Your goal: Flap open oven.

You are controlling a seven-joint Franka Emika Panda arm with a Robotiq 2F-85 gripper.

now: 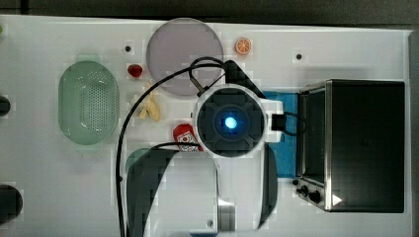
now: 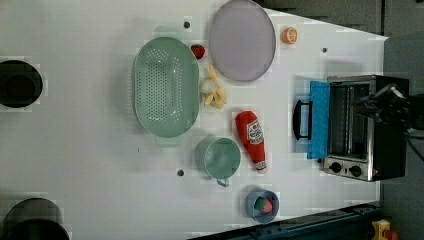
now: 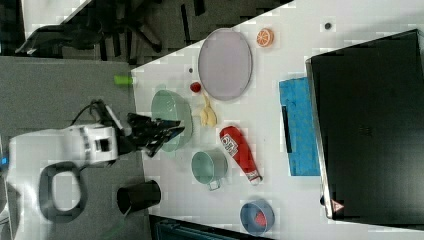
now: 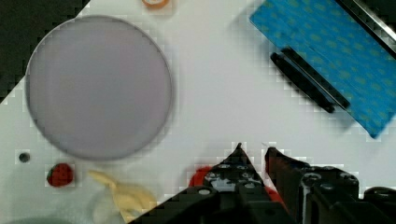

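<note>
A white bench (image 2: 100, 150) carries the clutter. The oven (image 2: 367, 127) sits at three o'clock in the left view, its blue flap door (image 2: 318, 119) already dropped flat, dark bar handle (image 4: 308, 80) pointing at the ketchup bottle (image 2: 251, 137). The gripper (image 4: 253, 150) hangs above the bench, jaws released to a narrow gap, grasping nothing. The lilac plate (image 4: 98, 86) lies at ten o'clock in the wrist view.

We note: oven (image 2: 367, 127) black-topped, door (image 2: 318, 119) blue; ketchup bottle (image 2: 251, 136) red; colander (image 2: 165, 86) pale green, perforated; plate (image 2: 242, 40) lilac-grey.
</note>
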